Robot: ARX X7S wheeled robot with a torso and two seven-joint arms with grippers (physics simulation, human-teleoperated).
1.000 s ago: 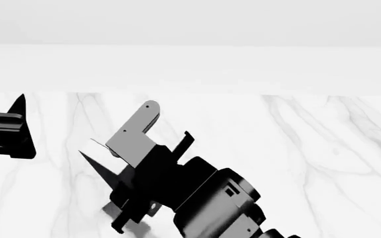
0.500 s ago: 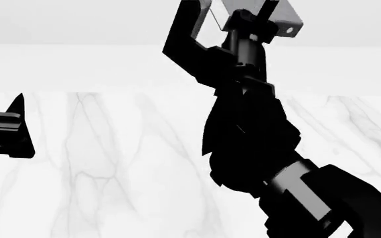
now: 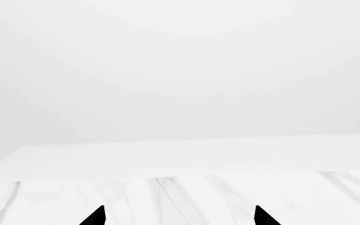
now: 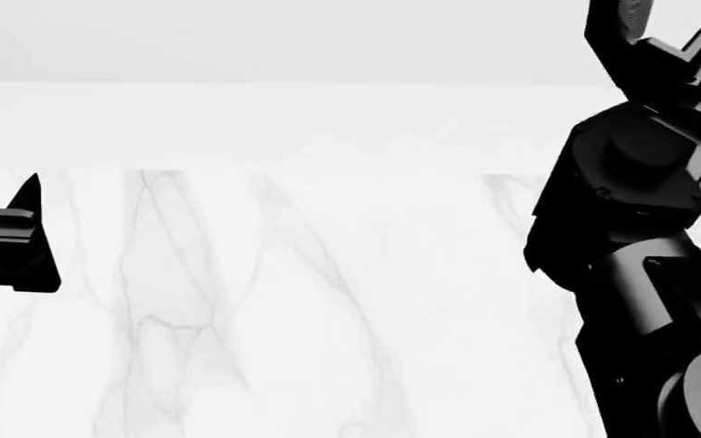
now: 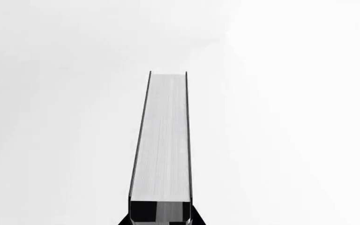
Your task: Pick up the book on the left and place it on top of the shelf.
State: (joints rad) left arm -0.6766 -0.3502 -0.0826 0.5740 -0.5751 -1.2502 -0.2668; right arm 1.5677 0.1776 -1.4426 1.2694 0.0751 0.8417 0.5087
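Between right fingers (image 5: pixel 161 216): book (image 5: pixel 162 140) edge-on

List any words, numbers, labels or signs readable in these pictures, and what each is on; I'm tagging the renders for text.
None can be read.
The book, held in the right gripper, shows only its blank white page edge between thin black covers.
The left gripper has a row of tiny pale marks, too small to read.
The marble table carries only grey veins.
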